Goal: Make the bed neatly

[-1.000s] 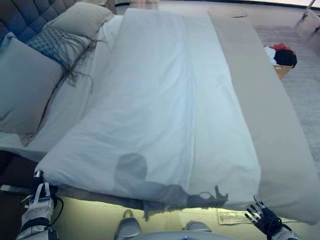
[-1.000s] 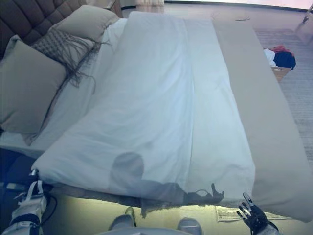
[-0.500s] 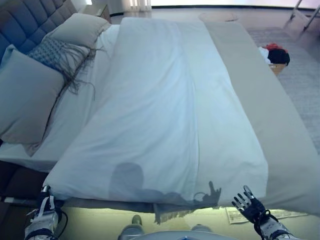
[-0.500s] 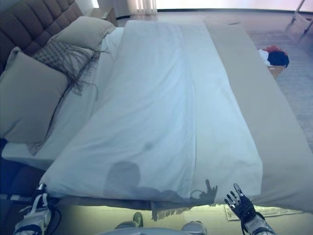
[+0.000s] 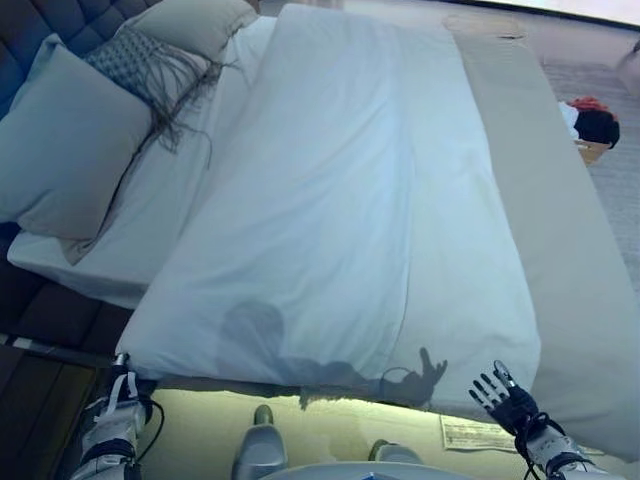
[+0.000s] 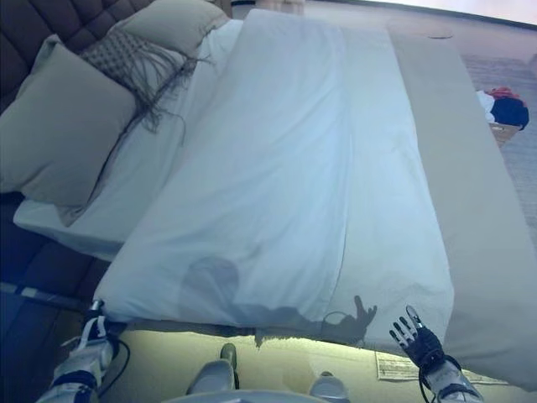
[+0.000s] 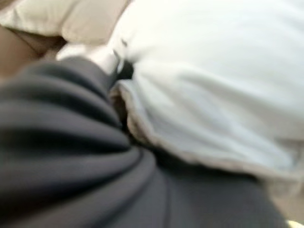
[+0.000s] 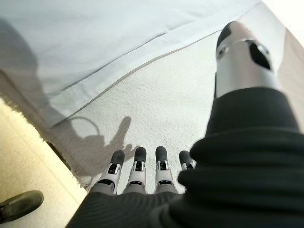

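Observation:
A white duvet [image 5: 340, 200] lies flat over the bed, with a lengthwise crease down its middle. A beige blanket [image 5: 550, 230] runs along its right side. Two beige pillows [image 5: 70, 150] [image 5: 195, 20] and a fringed cushion [image 5: 140, 65] lie at the head, upper left. My right hand [image 5: 510, 405] hovers open just off the bed's near edge, and its straight fingers [image 8: 137, 164] point over the duvet's near right corner. My left hand [image 5: 112, 420] grips the duvet's near left corner [image 7: 213, 95].
A dark tufted headboard [image 5: 30, 30] stands at the upper left, and the dark bed frame [image 5: 40, 340] runs down the left side. A basket of clothes [image 5: 595, 125] sits on the rug to the right. A sheet of paper [image 5: 470, 433] lies on the floor by the near edge.
The whole picture has shifted with the camera. My right hand has come up a little towards the bed's near edge, fingers spread. The bedding lies as before.

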Available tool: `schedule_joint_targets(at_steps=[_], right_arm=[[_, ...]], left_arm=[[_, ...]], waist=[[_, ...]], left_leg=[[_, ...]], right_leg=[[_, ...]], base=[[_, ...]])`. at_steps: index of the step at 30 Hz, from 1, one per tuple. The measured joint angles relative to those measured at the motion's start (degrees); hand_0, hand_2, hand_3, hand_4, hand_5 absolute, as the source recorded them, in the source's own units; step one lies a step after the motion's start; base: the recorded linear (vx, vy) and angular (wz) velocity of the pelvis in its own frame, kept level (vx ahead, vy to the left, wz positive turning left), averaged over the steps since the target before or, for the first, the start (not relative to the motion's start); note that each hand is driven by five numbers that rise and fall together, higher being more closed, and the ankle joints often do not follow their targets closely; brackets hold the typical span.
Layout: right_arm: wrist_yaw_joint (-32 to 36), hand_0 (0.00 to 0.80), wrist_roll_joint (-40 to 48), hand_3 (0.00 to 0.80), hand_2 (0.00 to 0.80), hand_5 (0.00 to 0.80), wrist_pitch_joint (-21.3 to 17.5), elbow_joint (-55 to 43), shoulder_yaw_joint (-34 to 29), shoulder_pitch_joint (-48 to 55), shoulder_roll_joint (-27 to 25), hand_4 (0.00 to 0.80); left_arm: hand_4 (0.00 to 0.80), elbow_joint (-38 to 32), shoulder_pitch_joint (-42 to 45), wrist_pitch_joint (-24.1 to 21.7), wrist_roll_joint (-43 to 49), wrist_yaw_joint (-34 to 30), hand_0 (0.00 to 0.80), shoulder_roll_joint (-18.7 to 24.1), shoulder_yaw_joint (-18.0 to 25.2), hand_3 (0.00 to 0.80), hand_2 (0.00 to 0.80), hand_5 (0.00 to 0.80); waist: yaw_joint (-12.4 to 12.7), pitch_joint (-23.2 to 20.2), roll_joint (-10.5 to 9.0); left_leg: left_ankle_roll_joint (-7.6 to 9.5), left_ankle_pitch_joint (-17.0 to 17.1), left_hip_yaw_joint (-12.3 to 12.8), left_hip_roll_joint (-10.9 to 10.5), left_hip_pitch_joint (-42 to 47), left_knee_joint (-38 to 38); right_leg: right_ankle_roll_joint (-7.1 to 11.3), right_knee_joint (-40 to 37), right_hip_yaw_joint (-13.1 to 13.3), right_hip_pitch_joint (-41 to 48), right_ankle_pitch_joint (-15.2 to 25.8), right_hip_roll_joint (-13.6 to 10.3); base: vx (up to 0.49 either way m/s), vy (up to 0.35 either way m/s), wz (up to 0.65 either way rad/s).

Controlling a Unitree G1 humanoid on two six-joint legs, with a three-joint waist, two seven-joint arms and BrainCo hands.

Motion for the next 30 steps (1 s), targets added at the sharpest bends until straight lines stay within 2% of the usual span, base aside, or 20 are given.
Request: schedule_joint_targets(at_steps=[5, 7, 12, 16, 19, 21, 23, 25, 28, 30], right_arm=[[-0.02, 0.0, -0.01, 0.0, 0.0, 0.0, 0.71, -0.19, -1.31, 0.15, 0.18, 0.0], [0.06, 0.0, -0.01, 0.0, 0.0, 0.0, 0.88, -0.2, -1.87, -0.12, 0.34, 0.0], [0.04, 0.0, -0.01, 0.0, 0.0, 0.0, 1.05, 0.1, -2.0, -0.31, 0.44, 0.0], [0.07, 0.0, -0.01, 0.0, 0.0, 0.0, 1.15, 0.23, -2.1, 0.65, 1.18, 0.0], [0.14, 0.0, -0.05, 0.0, 0.0, 0.0, 1.2, 0.23, -2.1, 0.66, 2.73, 0.0], [0.13, 0.0, -0.06, 0.0, 0.0, 0.0, 1.25, 0.27, -2.06, 0.92, 2.98, 0.0], [0.12, 0.0, -0.06, 0.0, 0.0, 0.0, 1.25, 0.34, -2.01, 1.48, 2.98, 0.0], [0.0, 0.0, -0.08, 0.0, 0.0, 0.0, 1.25, 0.33, -1.9, 2.11, 2.94, 0.0], [-0.76, 0.0, -0.11, 0.0, 0.0, 0.0, 1.32, 0.11, -0.86, 2.16, 2.98, 0.0], [-1.16, 0.0, -0.11, 0.0, 0.0, 0.0, 1.33, -0.1, 0.09, 2.13, 3.02, 0.0]], left_arm=[[0.0, 2.56, 3.56, 2.6, 3.25, 0.07, 0.0, -0.06, 1.01, 0.0, 0.0, 0.0], [0.0, 5.94, 5.9, 3.22, 7.1, -0.02, 0.0, 0.1, 3.07, 0.0, 0.0, 0.0], [0.0, 13.97, 14.77, 6.24, 21.14, -0.59, 0.0, 0.08, 3.11, 0.0, 0.0, 0.0], [0.0, 16.27, 18.49, 9.85, 31.38, -1.14, 0.0, -0.01, 1.36, 0.0, 0.0, 0.0], [0.0, 16.07, 18.87, 12.83, 35.63, -6.27, 0.0, 0.18, -1.59, 0.0, 0.0, 0.0], [0.0, 13.29, 18.51, 15.34, 36.55, -12.94, 0.0, 0.18, -6.08, 0.0, 0.0, 0.0], [0.0, 9.56, 18.28, 15.83, 36.42, -19.44, 0.0, 0.2, -9.67, 0.0, 0.0, 0.0], [0.0, 0.89, 17.91, 15.6, 33.85, -22.43, 0.0, 0.87, -15.94, 0.0, 0.0, 0.0], [0.0, -12.09, 15.52, 12.83, 26.06, -24.9, 0.0, 2.77, -20.17, 0.0, 0.0, 0.0], [0.0, -15.3, 12.6, 9.13, 23.3, -27.79, 0.0, 3.27, -20.96, 0.0, 0.0, 0.0]], waist=[[1.85, 0.36, -0.2], [2.73, 0.37, -0.21], [3.95, 0.24, -0.35], [4.86, -0.22, -0.78], [4.77, -1.81, -1.34], [4.7, -2.69, -1.44], [4.56, -3.53, -1.38], [4.12, -3.92, -1.07], [3.1, -4.19, -0.63], [2.65, -4.33, -0.39]], left_leg=[[0.15, -0.02, -0.6, -0.86, 0.65, -0.18], [0.14, -0.02, -0.63, -1.17, 1.95, -1.02], [0.26, 0.12, -1.15, -1.58, 1.95, -1.56], [0.6, 0.49, -1.22, -2.0, 1.98, -1.86], [0.68, 0.55, -1.2, -2.06, 1.97, -2.05], [0.82, 0.65, -1.18, -2.14, 2.0, -2.14], [1.14, 0.88, -1.15, -2.26, 1.99, -2.53], [1.37, 1.16, -1.06, -2.34, 2.09, -2.96], [1.71, 2.13, -1.01, -2.77, 2.39, -3.89], [1.84, 2.79, -0.38, -3.05, 3.42, -5.31]], right_leg=[[0.06, -1.84, -0.12, 2.26, 0.03, -0.06], [0.07, -2.92, -0.13, 3.72, 0.02, -0.07], [0.08, -3.71, -0.12, 4.32, 0.01, -0.13], [0.07, -3.74, -0.12, 4.76, 0.01, -0.43], [0.05, -3.74, -0.12, 4.77, 0.0, -0.49], [0.05, -3.72, -0.12, 4.76, 0.0, -0.58], [0.04, -3.72, -0.08, 4.67, -0.01, -0.67], [-0.32, -3.37, 0.05, 4.31, -0.23, -0.83], [0.03, -3.11, 0.11, 4.01, -0.03, -1.26], [0.68, -3.14, 0.87, 4.0, 0.37, -1.6]], base=[[0.035, -0.014, 0.21], [0.035, -0.007, 0.11], [0.029, -0.004, 0.08], [0.021, 0.005, 0.11], [0.007, 0.004, 0.02], [0.0, 0.0, 0.0], [0.001, 0.019, 0.0], [0.0, 0.049, 0.02], [0.002, 0.025, 0.02], [0.023, 0.026, -0.13]])
